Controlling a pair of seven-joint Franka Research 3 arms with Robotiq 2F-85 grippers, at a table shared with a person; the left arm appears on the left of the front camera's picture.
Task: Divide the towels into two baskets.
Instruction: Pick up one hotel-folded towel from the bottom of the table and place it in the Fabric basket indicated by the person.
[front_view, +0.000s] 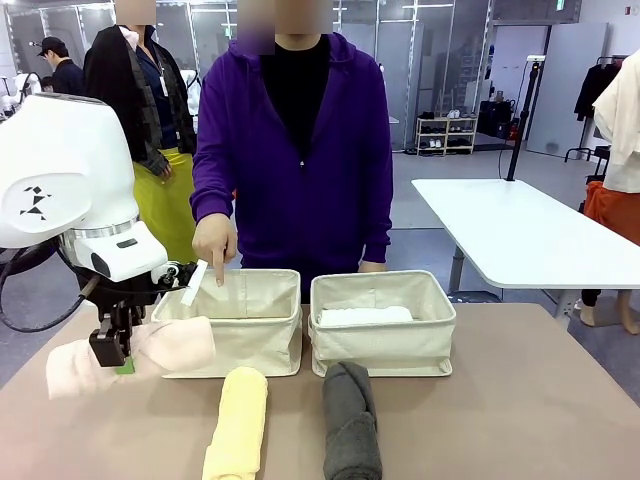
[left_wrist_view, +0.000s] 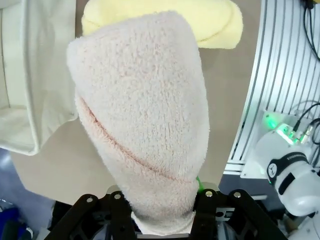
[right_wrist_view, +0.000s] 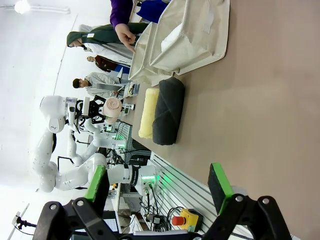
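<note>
Left gripper (front_view: 120, 362) clamped on the pale pink towel (front_view: 180, 345), held off the table (front_view: 520, 400) just beside the left basket (front_view: 240, 335), where a person's hand (front_view: 215, 245) points down inside. Left wrist view gives the texture: fluffy nap, diagonal wrap edge, yellow towel (left_wrist_view: 200, 25) beyond. Right wrist view: right gripper (right_wrist_view: 157, 187) jaws wide apart, empty, dark grey towel (right_wrist_view: 167, 112) ahead; white towel (front_view: 365, 316) in the right basket (front_view: 385, 350).

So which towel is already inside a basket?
The white towel, lying in the right-hand basket. The pink towel is in the left tool; the yellow towel and grey towel lie on the table.
</note>
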